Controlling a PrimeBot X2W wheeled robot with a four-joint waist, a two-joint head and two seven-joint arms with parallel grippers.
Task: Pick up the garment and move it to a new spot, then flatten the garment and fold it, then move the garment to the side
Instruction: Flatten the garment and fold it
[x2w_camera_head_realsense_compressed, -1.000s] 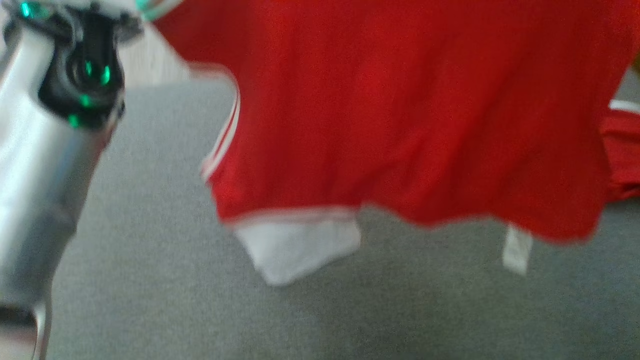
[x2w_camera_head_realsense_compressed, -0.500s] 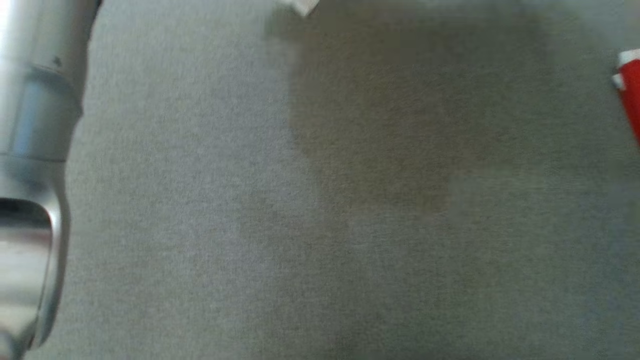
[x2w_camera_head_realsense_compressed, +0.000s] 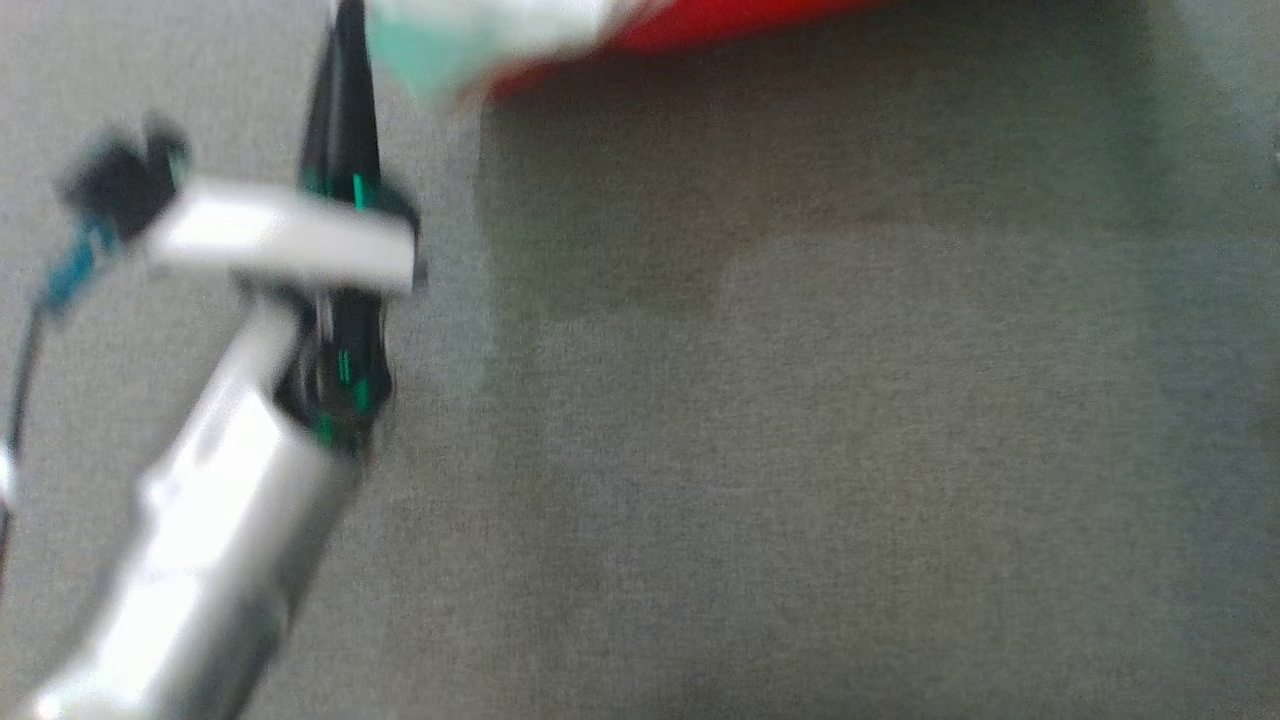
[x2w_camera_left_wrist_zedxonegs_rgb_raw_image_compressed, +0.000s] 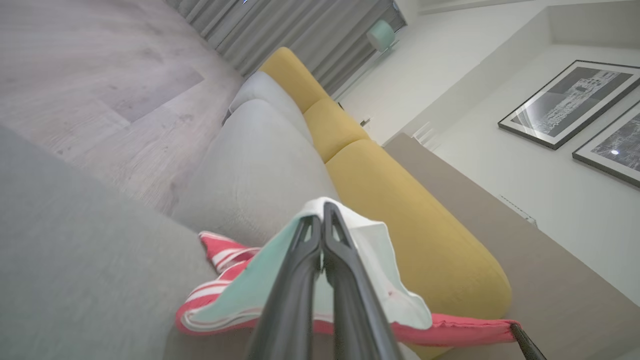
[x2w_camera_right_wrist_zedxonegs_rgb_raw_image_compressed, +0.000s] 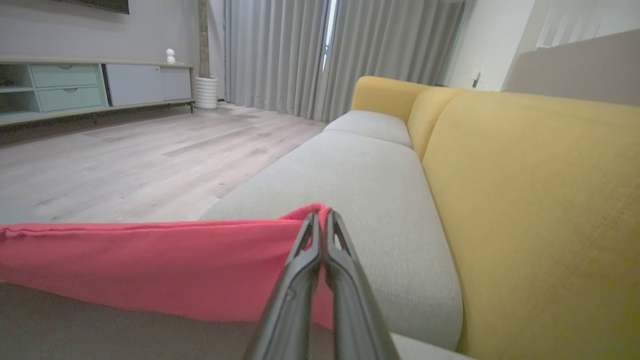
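The garment (x2w_camera_left_wrist_zedxonegs_rgb_raw_image_compressed: 225, 295), a red shirt with white stripes and a white-and-mint panel, hangs pinched at two points. In the left wrist view the left gripper (x2w_camera_left_wrist_zedxonegs_rgb_raw_image_compressed: 322, 220) has its two dark fingers pressed together on the pale panel, which folds over the fingertips and drapes down both sides, with the striped red cloth below and to the left. In the right wrist view the right gripper (x2w_camera_right_wrist_zedxonegs_rgb_raw_image_compressed: 322, 217) is likewise clamped on the garment (x2w_camera_right_wrist_zedxonegs_rgb_raw_image_compressed: 150, 265). A small peak of red cloth stands at the fingertips, and the rest runs to that view's left as a long, nearly straight band. In the head view, which is blurred, the garment (x2w_camera_head_realsense_compressed: 720, 20) shows along the top edge. The left gripper (x2w_camera_head_realsense_compressed: 345, 40) reaches up to the pale corner above a grey fabric surface (x2w_camera_head_realsense_compressed: 800, 450). Beyond the garment lie the sofa's grey seat cushion (x2w_camera_right_wrist_zedxonegs_rgb_raw_image_compressed: 360, 165) and yellow backrest (x2w_camera_right_wrist_zedxonegs_rgb_raw_image_compressed: 525, 200). Farther off are a wooden floor (x2w_camera_right_wrist_zedxonegs_rgb_raw_image_compressed: 125, 150), grey curtains (x2w_camera_right_wrist_zedxonegs_rgb_raw_image_compressed: 280, 55), a low sideboard (x2w_camera_right_wrist_zedxonegs_rgb_raw_image_compressed: 75, 85) and framed pictures (x2w_camera_left_wrist_zedxonegs_rgb_raw_image_compressed: 565, 105) on the wall.
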